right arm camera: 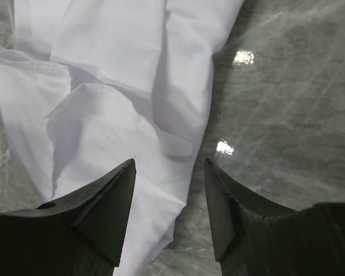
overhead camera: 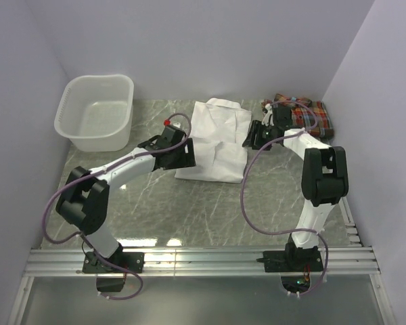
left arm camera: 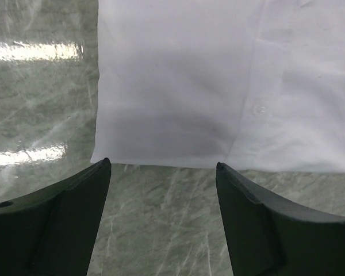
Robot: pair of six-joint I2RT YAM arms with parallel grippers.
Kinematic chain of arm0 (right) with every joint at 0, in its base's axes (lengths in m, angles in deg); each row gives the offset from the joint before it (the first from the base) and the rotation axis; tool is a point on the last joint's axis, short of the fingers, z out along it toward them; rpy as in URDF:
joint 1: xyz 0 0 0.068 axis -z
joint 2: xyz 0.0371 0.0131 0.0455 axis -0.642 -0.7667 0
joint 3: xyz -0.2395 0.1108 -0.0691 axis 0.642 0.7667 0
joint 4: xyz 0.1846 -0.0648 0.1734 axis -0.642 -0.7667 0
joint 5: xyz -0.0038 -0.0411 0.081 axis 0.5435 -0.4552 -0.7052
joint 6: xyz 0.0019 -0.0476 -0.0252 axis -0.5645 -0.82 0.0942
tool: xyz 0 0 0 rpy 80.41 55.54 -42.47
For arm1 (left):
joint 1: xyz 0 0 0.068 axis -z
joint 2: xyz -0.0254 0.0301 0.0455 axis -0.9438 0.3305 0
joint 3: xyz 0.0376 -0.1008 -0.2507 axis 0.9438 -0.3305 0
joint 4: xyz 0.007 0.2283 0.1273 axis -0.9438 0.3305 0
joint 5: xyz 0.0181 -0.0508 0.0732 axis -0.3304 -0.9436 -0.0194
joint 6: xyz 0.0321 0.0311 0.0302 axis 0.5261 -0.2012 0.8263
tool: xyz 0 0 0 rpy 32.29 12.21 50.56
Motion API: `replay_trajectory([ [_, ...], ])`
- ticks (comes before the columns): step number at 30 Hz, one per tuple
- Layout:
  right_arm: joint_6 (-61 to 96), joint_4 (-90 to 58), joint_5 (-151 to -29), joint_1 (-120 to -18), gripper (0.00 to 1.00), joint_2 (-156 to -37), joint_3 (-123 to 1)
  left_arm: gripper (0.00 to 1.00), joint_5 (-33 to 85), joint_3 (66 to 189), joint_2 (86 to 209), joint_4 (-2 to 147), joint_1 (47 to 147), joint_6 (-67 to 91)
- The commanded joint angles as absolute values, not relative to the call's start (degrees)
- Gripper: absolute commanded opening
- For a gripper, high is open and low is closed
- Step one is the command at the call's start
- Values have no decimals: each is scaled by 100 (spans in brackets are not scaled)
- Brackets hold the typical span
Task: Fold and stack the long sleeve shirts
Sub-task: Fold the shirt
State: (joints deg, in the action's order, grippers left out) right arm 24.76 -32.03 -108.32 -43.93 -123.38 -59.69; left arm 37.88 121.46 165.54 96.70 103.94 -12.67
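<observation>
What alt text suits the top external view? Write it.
A folded white shirt lies on the table, the left gripper at its left edge, the right gripper at its right. A plaid shirt lies back right, a white basket back left.

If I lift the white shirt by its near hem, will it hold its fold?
Probably flops: the white shirt shows soft creases and loose layers. Looks thin and flat, so likely light. Pushed, it may slide or bunch on the glossy table.

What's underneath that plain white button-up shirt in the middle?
The grey marbled tabletop shows all round the white shirt, up to its edges. Whatever might lie beneath its middle is hidden by cloth.
</observation>
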Motion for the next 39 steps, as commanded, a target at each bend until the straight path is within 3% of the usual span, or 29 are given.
replay_trajectory([
  [1,2601,-2743,-11382,-4372,58,-12548,-5950,79,3699,12279,16885,9443,10393,-1463],
  [12,2627,-2672,-11409,-4372,56,-12943,-6073,78,3752,12024,17290,9311,10401,-1613],
  [17,2610,-2716,-11620,-4364,33,-13014,-6240,78,3831,12023,17501,9416,10401,-1613],
  [18,2610,-2716,-11637,-4364,21,-13014,-6267,78,3840,12050,17571,9443,10401,-1622],
  [19,2575,-2760,-11638,-4372,14,-13005,-6328,79,3866,12067,17615,9478,10393,-1622],
  [23,2408,-2883,-11751,-4381,3,-12926,-6478,78,3831,12181,17879,9671,10393,-1622],
  [39,2153,-3340,-11541,-4372,5,-13163,-7198,78,3813,12208,18073,9821,10401,-1639],
])
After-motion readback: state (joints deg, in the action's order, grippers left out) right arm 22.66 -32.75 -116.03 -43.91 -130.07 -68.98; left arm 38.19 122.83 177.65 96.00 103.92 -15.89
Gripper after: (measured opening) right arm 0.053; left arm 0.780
